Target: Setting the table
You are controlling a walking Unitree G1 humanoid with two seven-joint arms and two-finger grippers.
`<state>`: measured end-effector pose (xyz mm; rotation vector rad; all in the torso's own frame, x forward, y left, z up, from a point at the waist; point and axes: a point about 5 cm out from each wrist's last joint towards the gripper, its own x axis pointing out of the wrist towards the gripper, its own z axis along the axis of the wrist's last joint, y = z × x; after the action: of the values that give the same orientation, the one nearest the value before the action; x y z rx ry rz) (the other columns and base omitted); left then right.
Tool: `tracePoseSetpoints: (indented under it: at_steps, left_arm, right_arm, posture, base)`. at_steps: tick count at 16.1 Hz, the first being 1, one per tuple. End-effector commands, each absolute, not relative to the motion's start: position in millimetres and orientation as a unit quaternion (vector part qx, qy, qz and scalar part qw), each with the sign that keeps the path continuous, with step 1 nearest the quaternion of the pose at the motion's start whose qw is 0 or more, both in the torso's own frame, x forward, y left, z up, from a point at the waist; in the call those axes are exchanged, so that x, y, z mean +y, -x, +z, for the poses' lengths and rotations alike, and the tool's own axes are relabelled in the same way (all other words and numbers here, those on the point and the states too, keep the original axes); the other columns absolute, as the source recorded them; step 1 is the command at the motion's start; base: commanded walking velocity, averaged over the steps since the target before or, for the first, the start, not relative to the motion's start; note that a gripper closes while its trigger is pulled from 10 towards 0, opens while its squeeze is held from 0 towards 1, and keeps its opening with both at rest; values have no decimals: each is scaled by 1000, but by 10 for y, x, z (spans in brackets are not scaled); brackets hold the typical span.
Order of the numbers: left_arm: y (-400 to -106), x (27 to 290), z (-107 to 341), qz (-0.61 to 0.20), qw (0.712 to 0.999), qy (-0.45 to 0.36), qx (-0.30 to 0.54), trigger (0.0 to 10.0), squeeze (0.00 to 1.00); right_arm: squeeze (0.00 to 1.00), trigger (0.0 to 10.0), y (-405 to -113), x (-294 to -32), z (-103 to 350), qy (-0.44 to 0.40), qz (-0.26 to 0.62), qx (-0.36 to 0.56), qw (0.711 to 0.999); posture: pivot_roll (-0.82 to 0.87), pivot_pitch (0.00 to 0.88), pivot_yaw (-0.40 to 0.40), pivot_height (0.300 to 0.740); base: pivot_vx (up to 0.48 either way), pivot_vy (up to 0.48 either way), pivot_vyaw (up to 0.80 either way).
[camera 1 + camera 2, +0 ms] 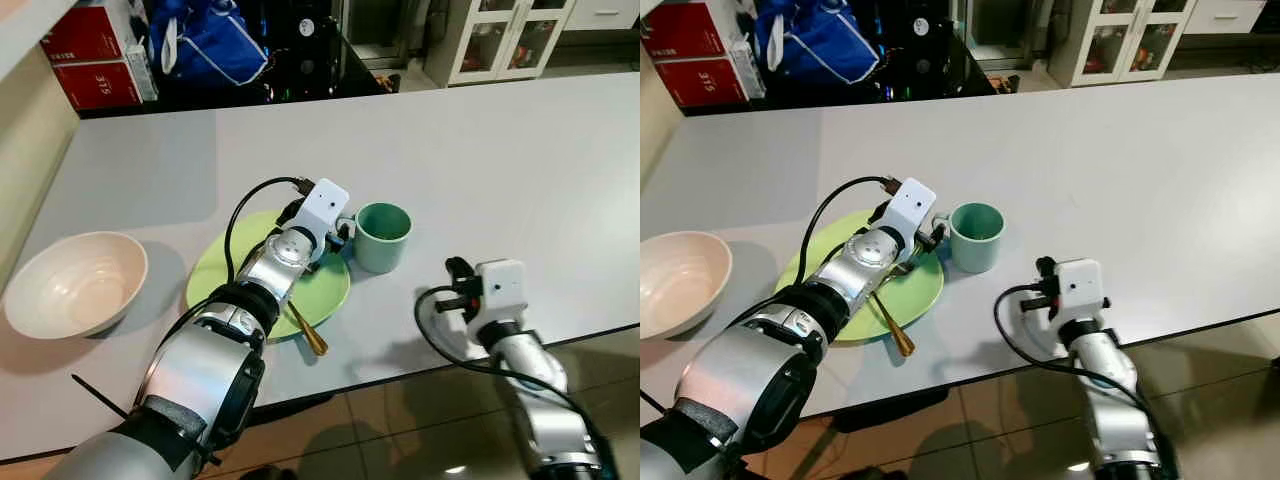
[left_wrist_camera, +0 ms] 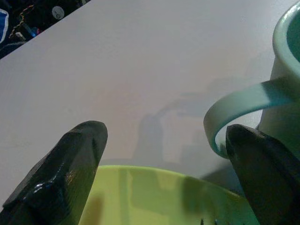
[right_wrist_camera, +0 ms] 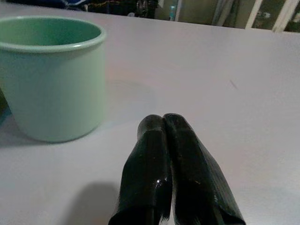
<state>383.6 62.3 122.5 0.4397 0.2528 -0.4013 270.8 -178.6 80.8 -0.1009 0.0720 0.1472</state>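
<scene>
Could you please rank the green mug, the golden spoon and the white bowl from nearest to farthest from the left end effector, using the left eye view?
1. Green mug: beside the left end effector, on its right.
2. Golden spoon: on the plate, toward the robot.
3. White bowl: far left.

Even indoor light, soft shadows, sharp.

Grey table (image 1: pixel 520 170) carries cream bowl (image 1: pixel 75 283), green plate (image 1: pixel 215 275), green mug (image 1: pixel 383 236).

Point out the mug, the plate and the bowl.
mug (image 1: pixel 383 240), left eye view, outer wall.
plate (image 1: pixel 325 291), left eye view, bare right part.
bowl (image 1: pixel 75 285), left eye view, inside.
</scene>
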Motion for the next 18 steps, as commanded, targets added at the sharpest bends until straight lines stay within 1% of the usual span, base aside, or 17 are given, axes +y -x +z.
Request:
tracePoseSetpoints:
  at_steps: [1, 5, 8, 11, 14, 15, 16, 18]
  left_arm:
    - [-3843, 604, 1247, -207, 943, -229, 124, 10000, 1000]
    - [-3836, 647, 1214, -201, 945, -225, 129, 10000, 1000]
    - [-3828, 628, 1207, -204, 945, -222, 129, 10000, 1000]
    - [-3861, 571, 1305, -209, 947, -216, 115, 10000, 1000]
    - [-3920, 541, 1470, -208, 949, -219, 88, 10000, 1000]
    - [-3939, 545, 1518, -204, 947, -237, 77, 10000, 910]
    - [-3967, 562, 1589, -204, 945, -246, 64, 10000, 0]
    - [-4001, 613, 1667, -195, 946, -253, 51, 10000, 0]
  right_arm:
    - [0, 10000, -2734, -1731, 817, 47, 74, 31, 996]
    - [0, 10000, -2690, -1689, 689, 38, 72, 45, 996]
    - [0, 10000, -2669, -1671, 689, 37, 75, 46, 995]
    - [0, 10000, -2689, -1732, 720, 45, 71, 40, 996]
    - [0, 10000, -2689, -1732, 729, 45, 68, 38, 996]
    - [0, 10000, -2683, -1721, 716, 44, 68, 39, 996]
    - [0, 10000, -2683, -1698, 714, 40, 68, 39, 996]
    - [0, 10000, -2680, -1662, 704, 38, 73, 40, 996]
  posture:
    - [-101, 0, 73, 740]
    - [-95, 0, 82, 740]
    - [-106, 0, 83, 740]
    - [-128, 0, 85, 740]
    - [-122, 0, 84, 740]
    - [-119, 0, 86, 740]
    - [-113, 0, 88, 740]
    - [-100, 0, 88, 740]
  base:
    - [0, 0, 0]
    - [0, 0, 0]
    - [0, 0, 0]
    - [0, 0, 0]
    - [0, 0, 0]
    - [0, 0, 0]
    - [0, 0, 0]
    - [0, 0, 0]
